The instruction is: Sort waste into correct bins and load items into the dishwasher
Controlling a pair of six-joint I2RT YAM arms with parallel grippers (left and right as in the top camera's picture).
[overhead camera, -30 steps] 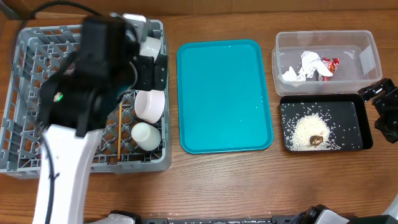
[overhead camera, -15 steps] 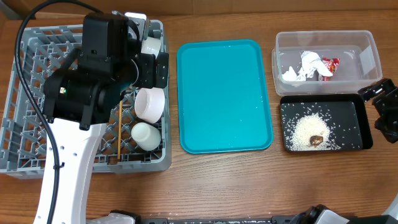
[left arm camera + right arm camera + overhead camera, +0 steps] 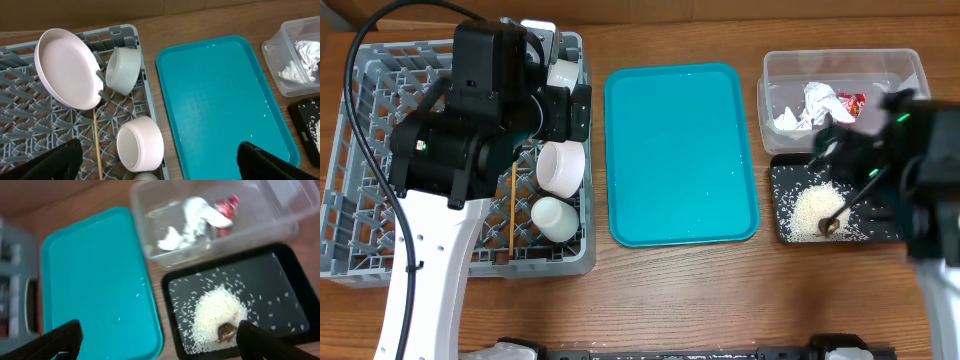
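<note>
Left end effector [image 3: 160, 162] hangs spread wide and empty over the grey dish rack [image 3: 360, 200]. The right end effector [image 3: 160, 340] is spread too, with nothing between its fingers, above the black tray [image 3: 295, 280]. From what I see, the sorting looks done. The plate [image 3: 67, 67] stands tilted in the rack with one bowl [image 3: 122, 67] on its side beside it and a second bowl [image 3: 140, 142] lower down. The cup [image 3: 555, 217] and chopsticks [image 3: 511, 210] lie near the rack's front. The wrapper [image 3: 850, 103] and crumpled paper [image 3: 815, 100] sit in the clear tub [image 3: 910, 75]. The rice [image 3: 220, 312] and brown lump [image 3: 227, 330] are in the black tray. I judge the step in hand is moving the right arm in over the black tray. I'd raise the left arm straight up before swinging, so it can't clip the plate's rim. I'd lift the right arm clear of the tub wall rather than sweeping low through the rice. The teal tray [image 3: 680, 150] and bench [image 3: 670, 300] show nothing I'd need to collect.
</note>
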